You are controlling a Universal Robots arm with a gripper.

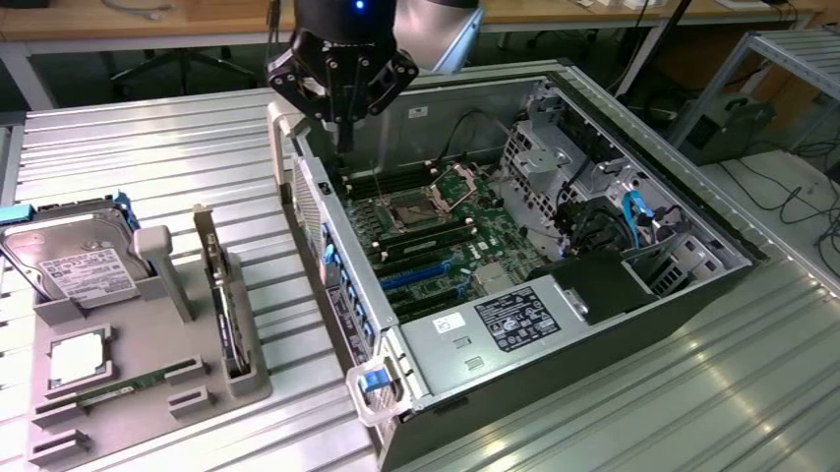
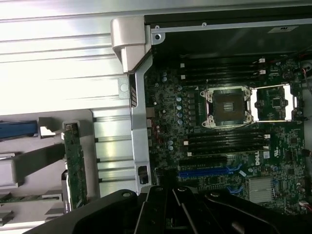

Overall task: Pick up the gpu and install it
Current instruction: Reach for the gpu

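Pickup work stands at its start: in the exterior view the pincer [image 1: 344, 133] hangs with its fingers pressed together and nothing between them, over the wall of the open computer case [image 1: 577, 90]. The graphics card [image 1: 226, 305] stands on edge in a grey tray [image 1: 157, 339], well apart from the pincer, below it toward the exterior view's left. By my judgement a good grasp calls for spread fingers set square across the card's thin upper edge, clear of the tray's posts. The card looks flat, thin and stiff, the tray matt plastic, the table [image 1: 157, 147] ribbed shiny metal. In the wrist view the pincer [image 2: 170, 195] shows dark, closed and empty above the case's rim. The card [image 2: 75, 165] lies off to one side of it, its green board speckled with parts. On the other side sits the green motherboard [image 2: 219, 146] with its blue slot [image 2: 204, 171].
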